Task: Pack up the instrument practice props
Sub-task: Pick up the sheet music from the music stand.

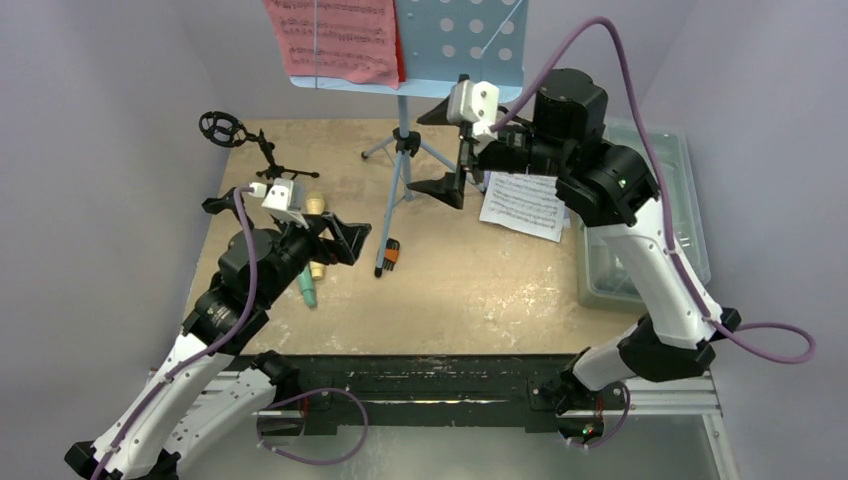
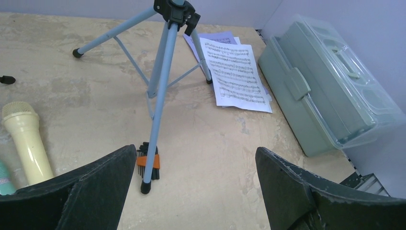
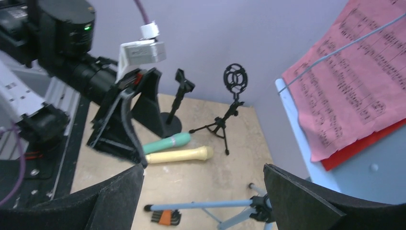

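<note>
The light-blue tripod [image 1: 402, 170] stands at the table's back. Its perforated tray [image 1: 470, 40] holds a pink page [image 1: 335, 38] over a red page [image 3: 368, 143]. White and purple pages [image 1: 522, 203] lie flat to its right. The mint-green microphone [image 1: 306, 290] and the yellow microphone [image 3: 179, 155] lie side by side under my left arm. A black microphone tripod [image 1: 268, 155] stands at the back left. My left gripper [image 1: 345, 242] is open and empty, raised above the microphones. My right gripper [image 1: 440, 150] is open and empty, raised beside the tripod's pole.
A translucent grey tub [image 1: 680, 200], lid shut, stands at the right edge. A black hex-key set with an orange holder [image 1: 388, 255] lies by the tripod's front foot. A second small black stand [image 3: 174, 103] sits behind my left gripper.
</note>
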You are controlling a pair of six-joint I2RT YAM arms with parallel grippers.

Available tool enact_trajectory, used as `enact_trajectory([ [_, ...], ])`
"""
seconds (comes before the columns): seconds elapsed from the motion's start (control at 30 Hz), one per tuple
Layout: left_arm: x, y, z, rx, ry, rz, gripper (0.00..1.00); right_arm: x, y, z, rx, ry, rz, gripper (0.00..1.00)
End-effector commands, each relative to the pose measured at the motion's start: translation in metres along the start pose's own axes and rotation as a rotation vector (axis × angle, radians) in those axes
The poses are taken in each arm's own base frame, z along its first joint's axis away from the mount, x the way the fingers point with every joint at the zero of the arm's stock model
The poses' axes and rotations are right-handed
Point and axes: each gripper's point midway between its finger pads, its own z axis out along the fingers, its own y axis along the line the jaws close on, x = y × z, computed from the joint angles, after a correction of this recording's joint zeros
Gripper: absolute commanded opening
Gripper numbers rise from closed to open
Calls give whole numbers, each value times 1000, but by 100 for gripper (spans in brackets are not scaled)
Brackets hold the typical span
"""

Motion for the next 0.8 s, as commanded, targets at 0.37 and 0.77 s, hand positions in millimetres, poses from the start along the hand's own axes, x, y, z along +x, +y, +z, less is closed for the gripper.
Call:
enact_trajectory([
  [0.37,-6,3,-5,6,-63,11,95,-36,-106,53,478,-209,304,99],
  [0.77,-4,5,-9,2,-73,-6,95,-35,-134,58,681,-296,566,98],
])
